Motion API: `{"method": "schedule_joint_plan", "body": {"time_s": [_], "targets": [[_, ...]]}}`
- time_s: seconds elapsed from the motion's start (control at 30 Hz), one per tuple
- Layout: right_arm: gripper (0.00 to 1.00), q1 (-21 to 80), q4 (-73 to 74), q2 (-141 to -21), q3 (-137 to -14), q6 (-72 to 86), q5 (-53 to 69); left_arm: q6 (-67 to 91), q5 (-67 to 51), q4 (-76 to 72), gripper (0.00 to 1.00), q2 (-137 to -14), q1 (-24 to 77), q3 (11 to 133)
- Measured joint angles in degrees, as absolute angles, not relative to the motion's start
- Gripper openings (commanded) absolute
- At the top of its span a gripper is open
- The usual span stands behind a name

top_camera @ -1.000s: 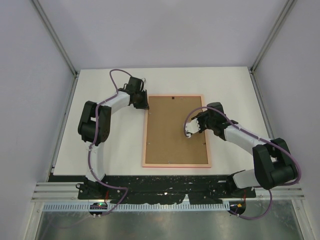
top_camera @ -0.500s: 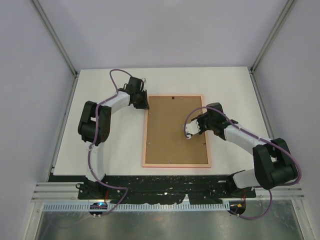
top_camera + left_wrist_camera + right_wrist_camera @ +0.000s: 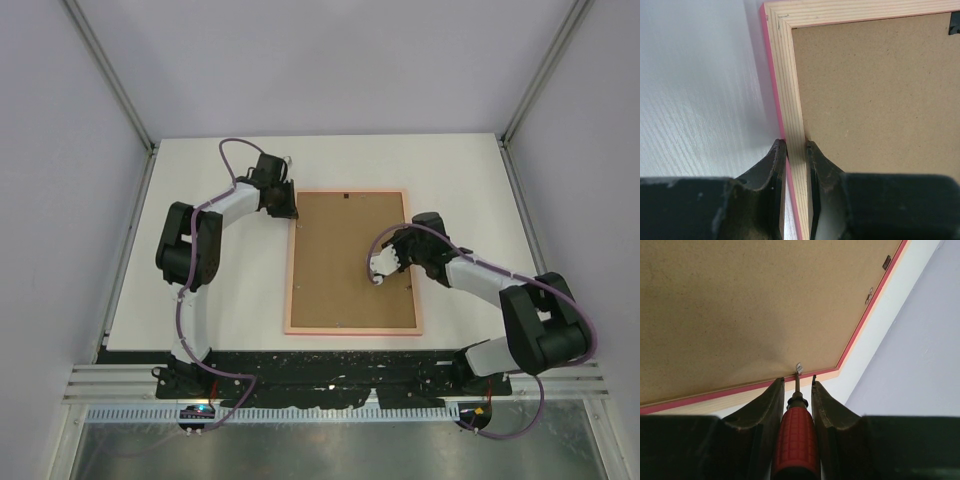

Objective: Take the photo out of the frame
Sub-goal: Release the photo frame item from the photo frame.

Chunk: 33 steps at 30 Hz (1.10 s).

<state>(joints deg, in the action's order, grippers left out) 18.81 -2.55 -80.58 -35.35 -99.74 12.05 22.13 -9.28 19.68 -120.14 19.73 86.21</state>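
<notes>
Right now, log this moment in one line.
left gripper: shut on frame | right gripper: shut on screwdriver, tip at tab | backing board: in place

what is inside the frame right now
A brown backing board fills the face-down frame, with small metal tabs at its edge. Whatever lies under the board, the photo included, is covered.

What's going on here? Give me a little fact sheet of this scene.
frame: face down on the table, brown backing board up
photo: not visible
left gripper: clamped on the frame's left rail
right gripper: holds a red-handled tool, tip at a small metal tab
</notes>
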Motion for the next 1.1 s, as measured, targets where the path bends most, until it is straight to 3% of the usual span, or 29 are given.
{"method": "schedule_joint_plan", "body": {"time_s": [0.43,0.8,1.0,1.1], "targets": [[0.08,19.0,-6.9,-82.1,-33.7,-102.7,12.1,22.1,-9.6,19.6,0.0,-120.1,19.7,86.2],[0.08,19.0,-19.3,-82.5,-25.9,-108.2,13.0,22.1,-9.7,19.6,0.0,-120.1,19.7,86.2],[0.08,19.0,-18.8,-82.2,-26.4,-106.1,14.0,22.1,-9.7,19.6,0.0,-120.1,19.7,86.2],[0.08,19.0,-11.6,-81.0,-31.2,-99.8,14.3,22.1,-9.7,19.6,0.0,-120.1,19.7,86.2]]}}
